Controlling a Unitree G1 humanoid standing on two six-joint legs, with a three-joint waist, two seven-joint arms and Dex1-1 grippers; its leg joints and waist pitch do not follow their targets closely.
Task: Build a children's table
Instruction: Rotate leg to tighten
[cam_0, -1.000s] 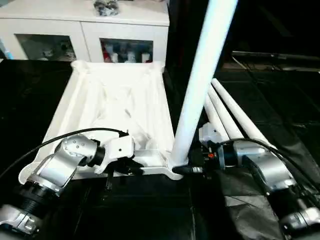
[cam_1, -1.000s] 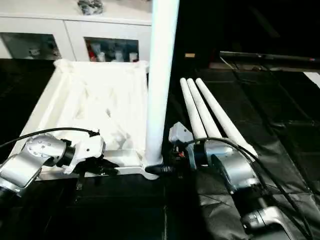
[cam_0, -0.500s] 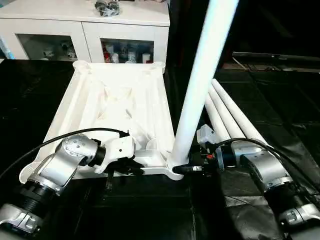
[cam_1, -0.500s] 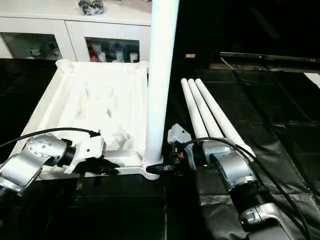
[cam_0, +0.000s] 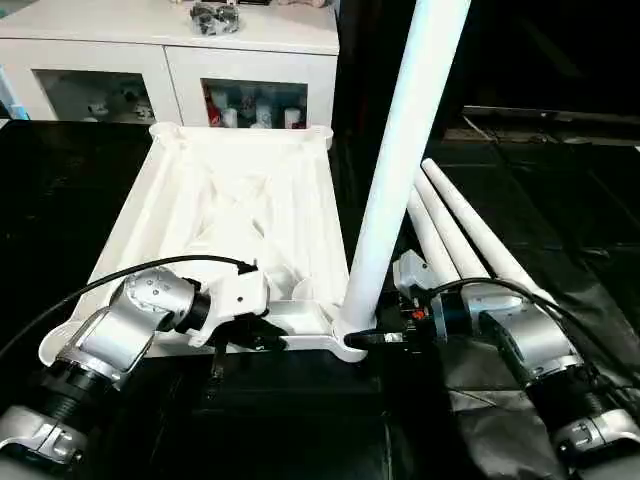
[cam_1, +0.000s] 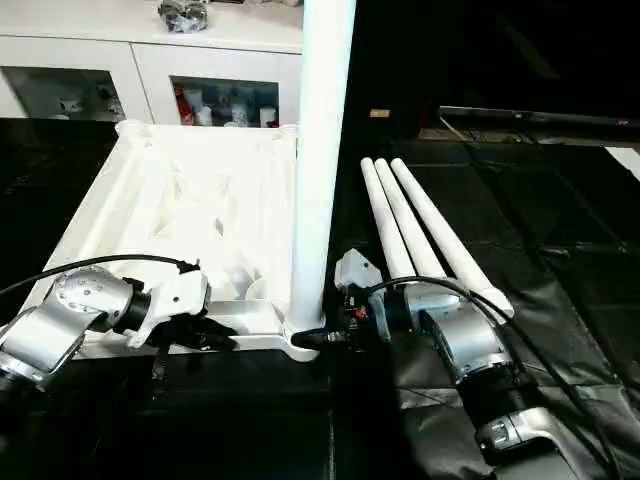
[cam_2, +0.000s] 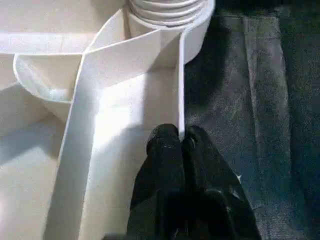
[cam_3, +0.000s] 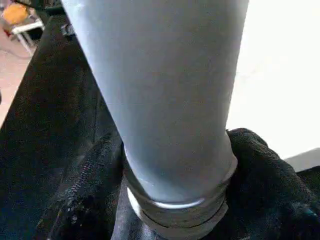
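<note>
No writing legible — left claw (cam_2: 181, 141) pinches tabletop (cam_0: 235, 215) rim; right claw (cam_3: 175, 165) clasps upright leg (cam_0: 400, 160) (base).

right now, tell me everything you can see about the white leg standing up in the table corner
The long round tapered white plastic leg stands nearly upright, leaning slightly, its top beyond the picture's edge. Its ridged lower end sits in the near right corner socket of the upside-down white plastic table top. The right pincer closes around its base, one black finger on each side. The left pincer is shut on the table top's rim beside that socket. Three more white legs lie on the black surface to its right, apart from it.
</note>
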